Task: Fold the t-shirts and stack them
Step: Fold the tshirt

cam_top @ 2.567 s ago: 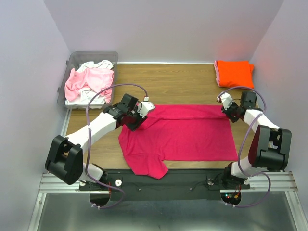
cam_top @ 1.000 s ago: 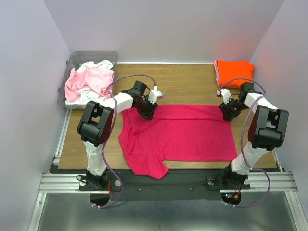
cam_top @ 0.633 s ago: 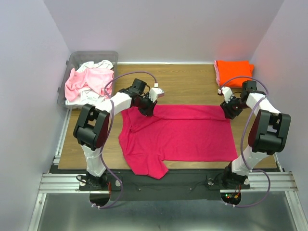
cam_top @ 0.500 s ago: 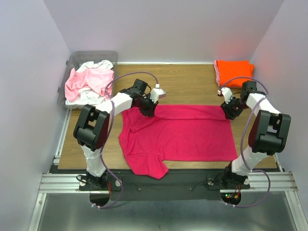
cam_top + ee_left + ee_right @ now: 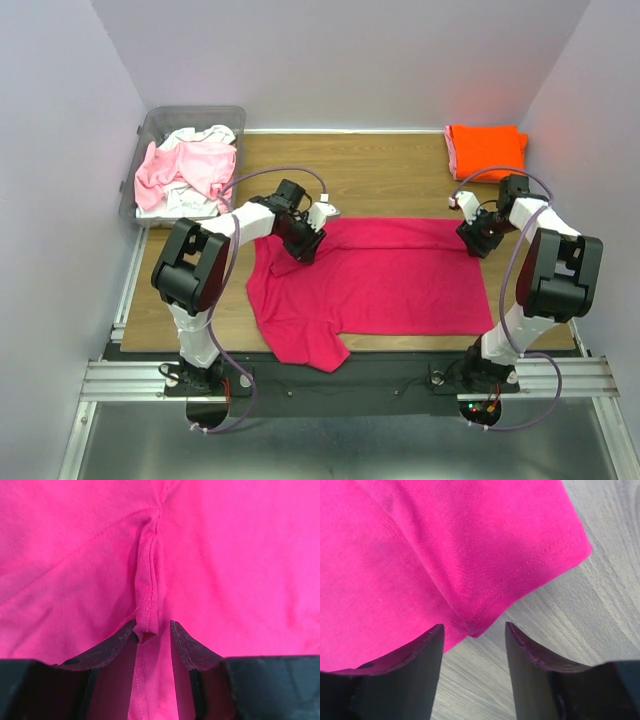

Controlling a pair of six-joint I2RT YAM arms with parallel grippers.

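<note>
At the far left, a clear bin (image 5: pixel 150 128) is holding a heap with one pale pink shirt (image 5: pixel 175 170) and one white shirt (image 5: pixel 205 135) showing; I cannot tell if more are hiding under them. Next, the left gripper (image 5: pixel 305 240) is sitting low on the top left part of the deep pink shirt (image 5: pixel 390 285). Its two fingers (image 5: pixel 117 642) are standing apart, with a raised seam (image 5: pixel 147 595) poking up between them, not squeezed. The one deep pink shirt is lying partly folded in the middle of the wooden table (image 5: pixel 380 175). The right gripper (image 5: pixel 472 240) is waiting at the shirt's top right corner, its fingers apart too, one on each side of the hem corner (image 5: pixel 472 627). At the far right, one orange shirt (image 5: pixel 487 150) is resting folded on the table. The deep pink shirt is looking soft, light and floppy, so I think it is going to sag and wrinkle when lifted. The thick stitched edges are looking like the best places to pinch.
</note>
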